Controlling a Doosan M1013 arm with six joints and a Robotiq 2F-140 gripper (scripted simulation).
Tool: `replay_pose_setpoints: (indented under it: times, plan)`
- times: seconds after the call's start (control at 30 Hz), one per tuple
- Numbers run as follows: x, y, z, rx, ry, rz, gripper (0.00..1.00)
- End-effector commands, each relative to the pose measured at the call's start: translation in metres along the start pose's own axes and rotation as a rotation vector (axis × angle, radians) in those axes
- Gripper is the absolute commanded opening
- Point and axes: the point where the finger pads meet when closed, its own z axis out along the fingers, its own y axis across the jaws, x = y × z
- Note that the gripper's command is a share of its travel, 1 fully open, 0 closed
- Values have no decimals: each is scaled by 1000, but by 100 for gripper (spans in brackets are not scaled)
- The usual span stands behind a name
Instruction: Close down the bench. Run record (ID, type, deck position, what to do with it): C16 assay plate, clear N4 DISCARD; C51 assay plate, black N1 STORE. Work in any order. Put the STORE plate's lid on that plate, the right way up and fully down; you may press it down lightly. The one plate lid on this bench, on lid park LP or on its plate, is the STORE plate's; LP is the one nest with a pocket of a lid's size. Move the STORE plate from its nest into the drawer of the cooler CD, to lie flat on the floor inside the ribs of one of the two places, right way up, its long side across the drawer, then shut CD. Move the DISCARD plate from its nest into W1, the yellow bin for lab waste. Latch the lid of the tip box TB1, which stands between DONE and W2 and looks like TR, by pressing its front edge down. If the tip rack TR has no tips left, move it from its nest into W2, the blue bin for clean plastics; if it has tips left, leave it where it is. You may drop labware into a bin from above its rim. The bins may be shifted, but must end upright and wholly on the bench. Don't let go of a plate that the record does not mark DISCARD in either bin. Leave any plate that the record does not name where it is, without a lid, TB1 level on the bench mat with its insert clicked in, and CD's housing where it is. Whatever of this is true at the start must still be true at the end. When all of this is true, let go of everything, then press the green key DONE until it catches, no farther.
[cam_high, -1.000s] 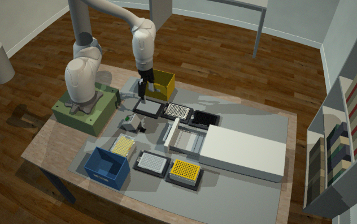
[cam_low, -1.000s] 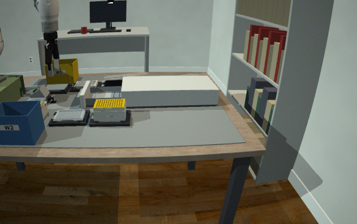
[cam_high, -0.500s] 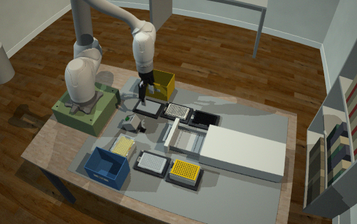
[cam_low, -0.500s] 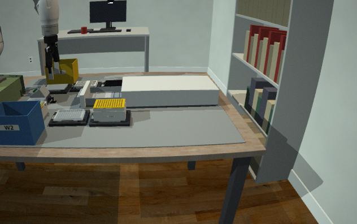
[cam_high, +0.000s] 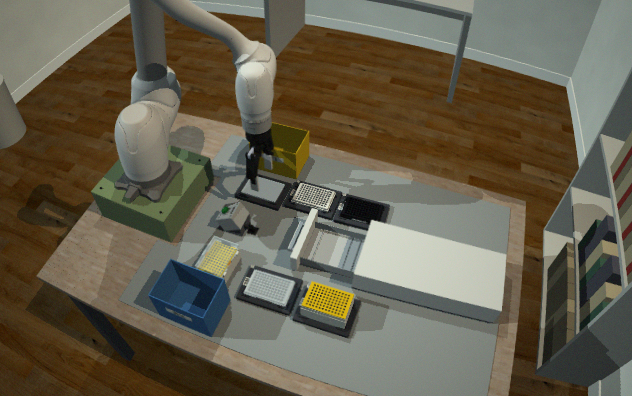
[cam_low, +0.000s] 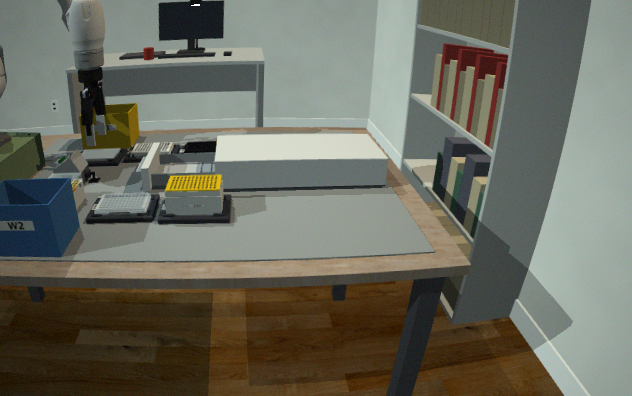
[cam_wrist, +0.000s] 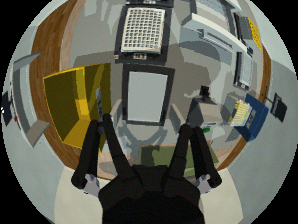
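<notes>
Claw (cam_wrist: 147, 183) spread apart, gripping nothing, hanging fingers-down over the lid (cam_wrist: 145, 98) on its park nest (cam_high: 243, 192). Lid lying flat below and between the two fingers, not touched by either. Just behind the claw, yellow bin (cam_high: 292, 145). Next along the row from the lid, clear plate (cam_high: 313, 195), then black plate (cam_high: 364, 208), each in a dark nest. Near the lid on the arm's side, green key (cam_high: 229, 208) on its small grey block. Further out, cooler (cam_high: 430, 267) with drawer (cam_high: 330, 248) pulled out. At the front, blue bin (cam_high: 190, 296), tip box (cam_high: 218, 258) just beside it, another pale plate (cam_high: 270, 287), and tip rack (cam_high: 327, 301) with yellow top.

From the wrist, lid framed squarely between the fingers, clear plate straight beyond. From the top, one finger crossing the lid's far edge, height above it hard to judge. From the exterior view, claw (cam_low: 94, 131) seen clear above the nest, with "W2" legible on the blue bin (cam_low: 37, 215); lid barely visible there.
</notes>
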Motion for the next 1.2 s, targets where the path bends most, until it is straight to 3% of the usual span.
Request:
replay_pose_setpoints:
  times: [0.0, 1.17]
  plan:
    - [0, 0, 4, 0, 0, 0, 66]
    - [0, 0, 40, 0, 0, 0, 66]
